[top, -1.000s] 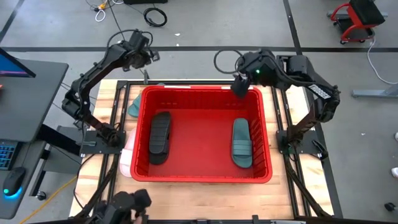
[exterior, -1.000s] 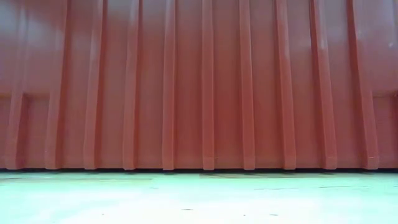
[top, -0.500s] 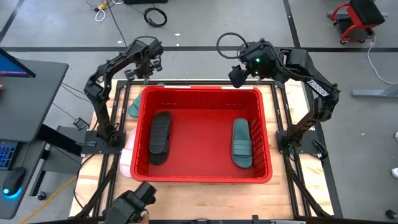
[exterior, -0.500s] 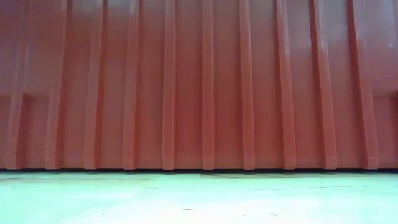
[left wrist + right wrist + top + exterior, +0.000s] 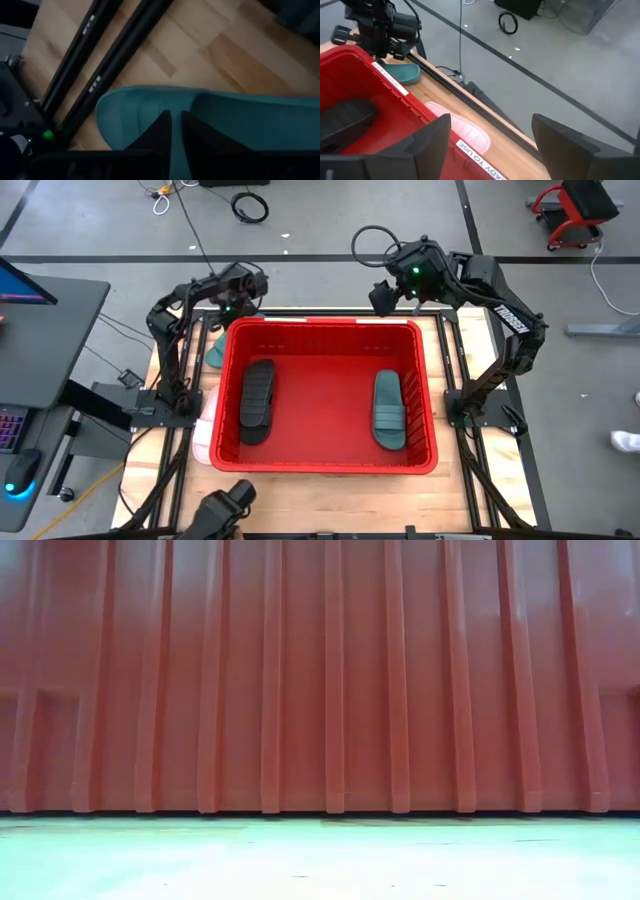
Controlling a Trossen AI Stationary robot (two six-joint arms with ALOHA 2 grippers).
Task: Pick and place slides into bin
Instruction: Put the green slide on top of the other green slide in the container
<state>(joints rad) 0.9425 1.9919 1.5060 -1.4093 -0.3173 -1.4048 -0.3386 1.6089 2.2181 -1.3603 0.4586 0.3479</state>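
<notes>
The red bin (image 5: 325,460) holds a black slide (image 5: 256,398) on its left and a dark teal slide (image 5: 389,410) on its right. Another teal slide (image 5: 213,351) lies on the table outside the bin's far left corner, and it also shows in the left wrist view (image 5: 240,125). A pale pink slide (image 5: 202,432) lies along the outside of the bin's left wall. My left gripper (image 5: 232,313) is shut, close above the outer teal slide. My right gripper (image 5: 381,299) is open and empty, just beyond the bin's far wall. My left gripper (image 5: 175,132) points its shut fingers down at the outer teal slide near its rounded end (image 5: 120,115). I cannot tell whether the fingertips touch it.
The bin's ribbed wall (image 5: 320,680) fills the low view. Black frame rails (image 5: 95,65) run along the table's edge beside the outer teal slide. The pink slide (image 5: 460,132) and the left arm (image 5: 380,27) also show in the right wrist view.
My left gripper has come down and toward the table's near edge, to the teal slide outside the bin's far left corner. My right gripper has drawn back from over the bin's far wall toward the table's far edge.
</notes>
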